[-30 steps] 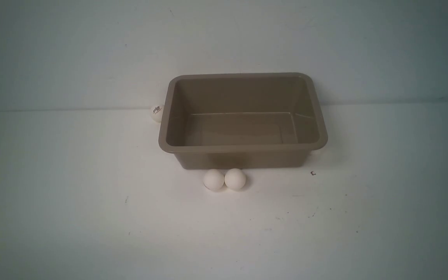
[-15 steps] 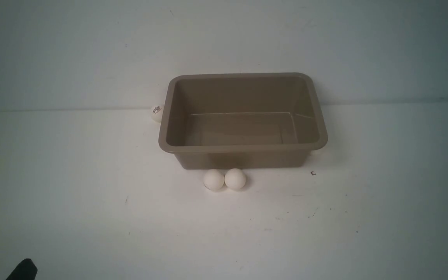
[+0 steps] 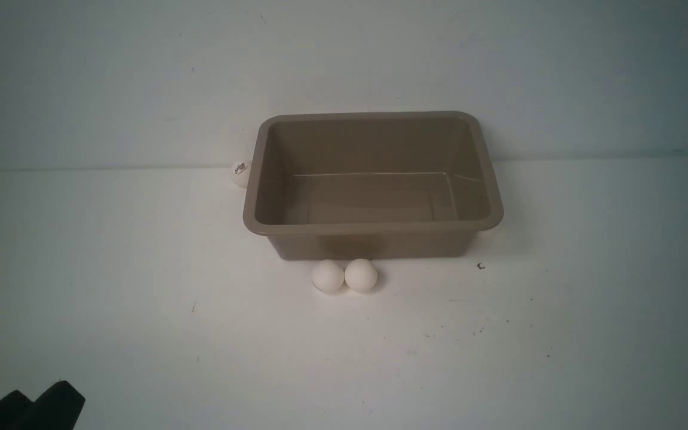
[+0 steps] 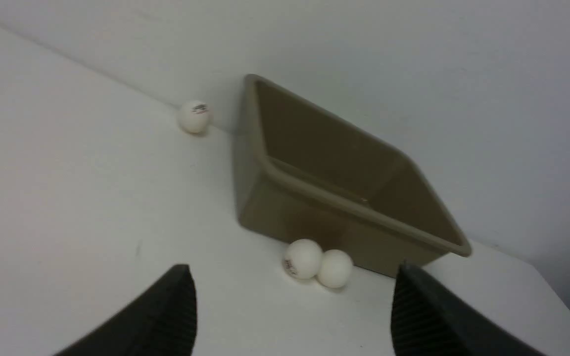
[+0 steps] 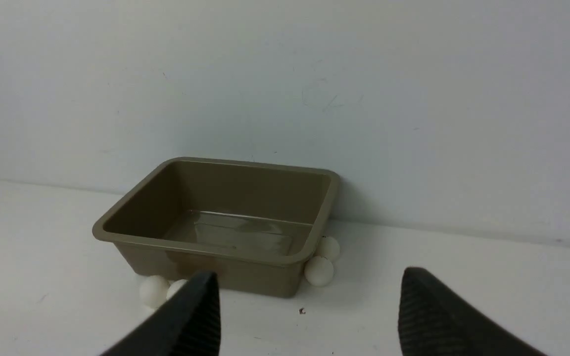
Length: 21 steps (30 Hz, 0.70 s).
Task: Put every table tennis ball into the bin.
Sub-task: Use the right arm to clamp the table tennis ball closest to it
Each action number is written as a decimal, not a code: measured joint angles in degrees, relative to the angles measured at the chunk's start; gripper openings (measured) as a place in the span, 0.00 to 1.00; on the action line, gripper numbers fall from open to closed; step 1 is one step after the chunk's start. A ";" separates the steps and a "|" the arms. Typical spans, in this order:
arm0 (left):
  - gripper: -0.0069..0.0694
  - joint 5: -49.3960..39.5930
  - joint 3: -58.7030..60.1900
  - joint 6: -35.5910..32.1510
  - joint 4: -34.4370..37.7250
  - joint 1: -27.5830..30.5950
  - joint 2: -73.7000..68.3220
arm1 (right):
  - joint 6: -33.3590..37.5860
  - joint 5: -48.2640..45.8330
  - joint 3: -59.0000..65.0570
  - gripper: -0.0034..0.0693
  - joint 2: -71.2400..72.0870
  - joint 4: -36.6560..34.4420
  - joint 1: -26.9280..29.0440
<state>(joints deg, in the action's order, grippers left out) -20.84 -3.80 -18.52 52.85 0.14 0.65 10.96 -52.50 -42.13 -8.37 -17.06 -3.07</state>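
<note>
The bin (image 3: pixel 374 227) stands empty at the middle back of the table. Two table tennis balls (image 3: pixel 328 276) (image 3: pixel 361 275) touch each other just before its front wall. A third ball (image 3: pixel 240 173) with a dark logo lies by its back left corner. In the right wrist view, two more balls (image 5: pixel 318 270) (image 5: pixel 329 247) sit against the bin's (image 5: pixel 191 243) right wall. My left gripper (image 3: pixel 36 401) (image 4: pixel 293 282) is open and empty at the front left, facing the front pair (image 4: pixel 303 258). My right gripper (image 5: pixel 308 291), also open and empty, is well back from the bin.
The white wall (image 3: pixel 344 71) rises close behind the bin. A small dark mark (image 3: pixel 480 266) sits on the white table (image 3: pixel 141 310) by the bin's front right corner.
My left gripper has come into the front view at the bottom left corner and moved further in. The balls and the bin have not moved.
</note>
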 joint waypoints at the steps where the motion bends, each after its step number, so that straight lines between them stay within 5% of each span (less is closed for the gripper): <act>1: 0.72 -1.00 -1.58 -2.58 0.74 0.00 0.00 | 0.40 0.00 -0.69 0.66 -0.15 -0.14 0.00; 12: 0.67 -12.37 -14.25 -16.46 0.43 0.00 -8.60 | 6.60 -7.16 -4.53 0.66 -4.41 -5.89 -0.31; 21: 0.66 -19.01 -22.36 -15.83 -16.90 0.00 -22.77 | 12.70 -10.75 -4.53 0.66 -7.62 -14.63 -0.55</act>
<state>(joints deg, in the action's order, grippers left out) -39.85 -26.16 -34.35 35.95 0.14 -22.12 23.66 -63.25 -46.67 -15.98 -31.69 -3.62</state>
